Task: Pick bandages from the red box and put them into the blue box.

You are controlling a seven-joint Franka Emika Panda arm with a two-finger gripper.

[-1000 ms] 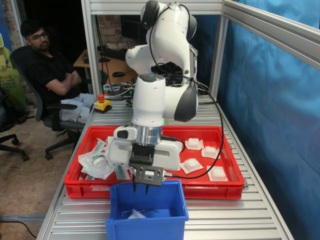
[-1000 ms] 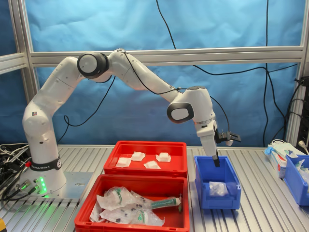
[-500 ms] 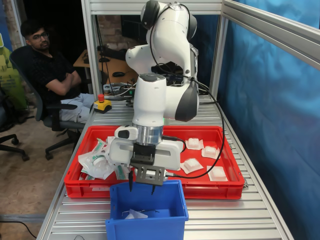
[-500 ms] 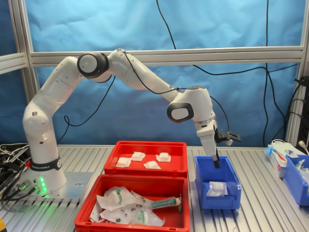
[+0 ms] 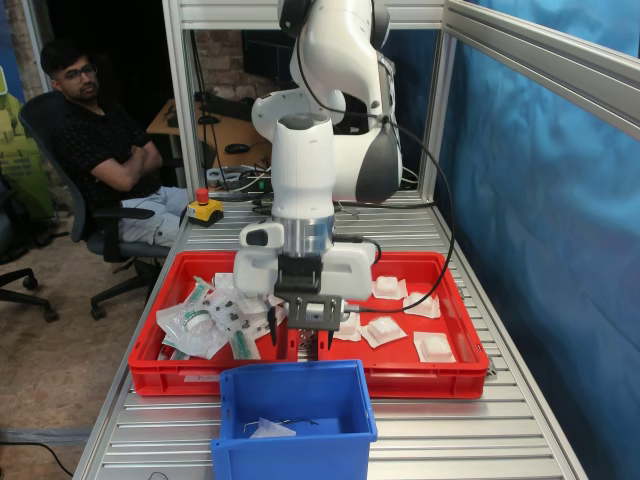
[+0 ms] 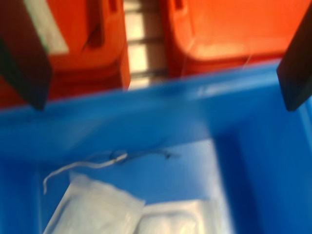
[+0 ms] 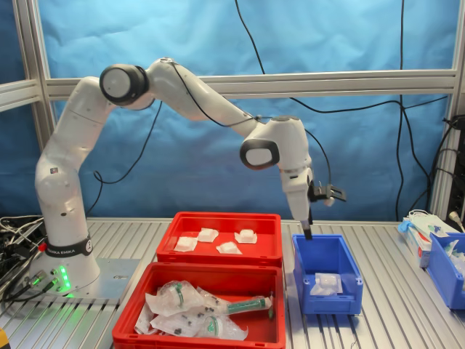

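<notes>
Claw [image 5: 293, 344] raised, apparently empty, bandages [image 7: 323, 283] in blue box [image 7: 301, 265]

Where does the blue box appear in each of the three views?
First exterior view: bottom centre, in front of the red trays, blue box.
Wrist view: fills the lower picture, white packets inside.
Second exterior view: right of the red trays.
Shared landmark: the open gripper above its rim.

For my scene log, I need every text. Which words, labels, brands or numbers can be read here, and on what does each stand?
"FRANKA EMIKA": on the black band around the arm's base, second exterior view, small but readable.
Green print on the clear packets: too small to read.
The blue box, the red box and the bandages: no readable text.
</notes>
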